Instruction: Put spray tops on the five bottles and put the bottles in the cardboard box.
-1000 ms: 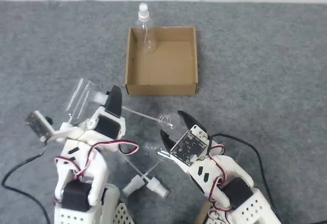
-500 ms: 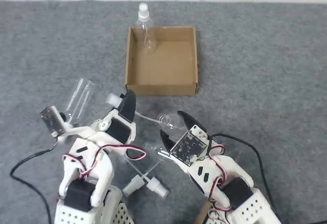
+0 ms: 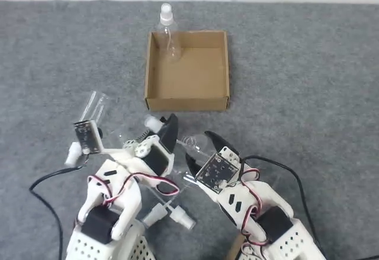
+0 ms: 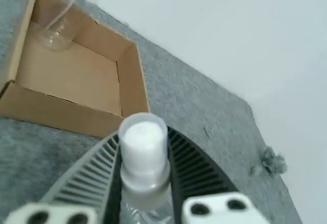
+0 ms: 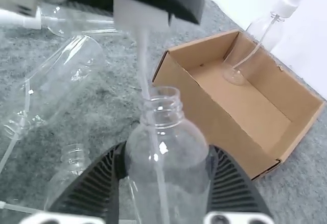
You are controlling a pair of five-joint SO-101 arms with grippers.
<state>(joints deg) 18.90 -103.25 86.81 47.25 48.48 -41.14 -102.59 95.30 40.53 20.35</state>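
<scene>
**Q:** High view: what had changed?
**A:** My left gripper (image 3: pixel 159 124), clamped on a top (image 3: pixel 151 120), had swung in from the left toward my right gripper (image 3: pixel 198 144). The right gripper had kept still, gripping a bottle (image 3: pixel 190 141). The top had drawn closer to the bottle's mouth. The box (image 3: pixel 186 102) stood beyond, apart from both grippers, with one capped bottle (image 3: pixel 168 35) upright in its far corner. A loose bottle (image 3: pixel 93 107) lay to the left. Two spare tops (image 3: pixel 169 214) lay between my arms' bases.

**Q:** Left wrist view: how did the fingers stand?
**A:** They were narrow, pinching the top's white head from both sides. The box lay ahead, with the capped bottle inside it.

**Q:** Right wrist view: where was the bottle?
**A:** It sat between my right fingers, held by its body with the mouth open toward the top. The tube (image 5: pixel 144 66) ran from the top through the mouth and down into the bottle. The top itself hung above the neck and did not touch it.

**Q:** What did this mean for the task?
**A:** By my judgement the tube was threaded but the top was not yet seated. The next move called for pressing the top onto the neck in line with the tube, which could otherwise bend or snag. Only one bottle stood in the box, so most of the task remained.
</scene>
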